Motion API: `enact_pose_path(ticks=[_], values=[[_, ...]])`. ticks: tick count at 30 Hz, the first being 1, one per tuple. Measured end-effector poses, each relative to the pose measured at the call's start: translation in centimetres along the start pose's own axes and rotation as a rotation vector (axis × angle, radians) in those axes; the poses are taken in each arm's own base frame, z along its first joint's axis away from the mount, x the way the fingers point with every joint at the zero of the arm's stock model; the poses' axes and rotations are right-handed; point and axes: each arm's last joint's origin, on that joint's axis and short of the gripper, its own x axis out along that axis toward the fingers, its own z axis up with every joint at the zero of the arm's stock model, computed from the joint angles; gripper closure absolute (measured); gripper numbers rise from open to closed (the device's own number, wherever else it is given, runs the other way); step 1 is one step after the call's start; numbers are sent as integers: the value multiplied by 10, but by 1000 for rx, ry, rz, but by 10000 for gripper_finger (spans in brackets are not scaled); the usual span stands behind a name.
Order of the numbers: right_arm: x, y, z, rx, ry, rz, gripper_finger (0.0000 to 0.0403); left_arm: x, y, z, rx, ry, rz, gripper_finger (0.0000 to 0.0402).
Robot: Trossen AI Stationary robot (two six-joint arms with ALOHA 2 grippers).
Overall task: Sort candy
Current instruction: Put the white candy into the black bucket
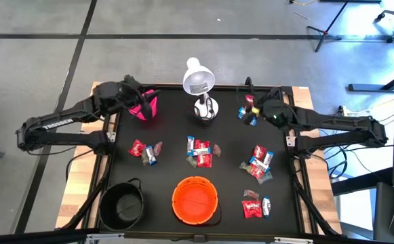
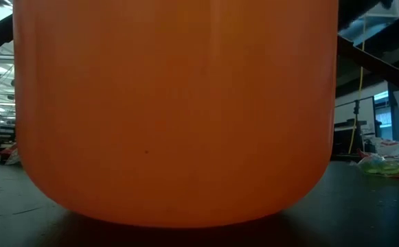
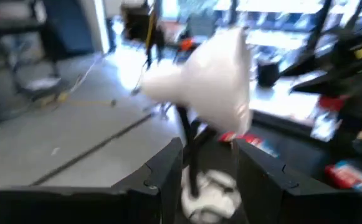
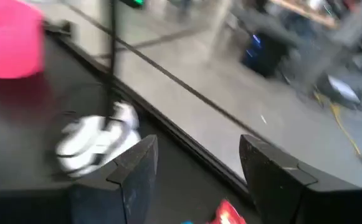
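High view, near edge: orange bowl (image 1: 195,199) and black pot (image 1: 123,205) at the front of the worktop (image 1: 166,169); no candy seen inside either.
Near-right pile: red and blue-white candy (image 1: 255,205) just beside the orange bowl, well apart from both grippers.
Middle row: three loose clusters, left (image 1: 146,151), centre (image 1: 199,151), right (image 1: 258,163), all flat on the worktop and untouched.
Far left: left gripper (image 1: 144,100) over the pink cup (image 1: 144,108), fingers apart with nothing between them in the left wrist view; nearest candy is the left cluster, nearer the front than the cup.
Far centre: white lamp (image 1: 199,80) between the two arms, close ahead of the left gripper (image 3: 209,168).
Far right: right gripper (image 1: 259,110) open, empty in its wrist view (image 4: 196,165), just beside a small far cluster (image 1: 249,108); a red wrapper (image 4: 227,214) shows just past the fingers.
Risk, lamp: likely knocked over if either arm swings inward, given how near both stand.
Risk, cup: could tip if the left gripper drags on its rim.
Risk, grasp: flat overlapping wrappers; may pinch two colours at once or slide away under the fingers.
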Motion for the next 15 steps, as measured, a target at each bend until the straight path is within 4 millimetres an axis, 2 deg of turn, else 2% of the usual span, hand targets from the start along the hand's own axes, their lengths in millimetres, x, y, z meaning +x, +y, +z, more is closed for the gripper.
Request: enact_pose_path(ticks=[6,11,15], values=[[36,-18,-30,82,172,-13,178,-4,-23,5,56,-69,-172,271],[48,-23,-48,119,264,52,178,-8,-33,8,80,-111,-230,271],[57,-23,-63,108,328,33,178,-7,-38,6,87,-95,-253,271]])
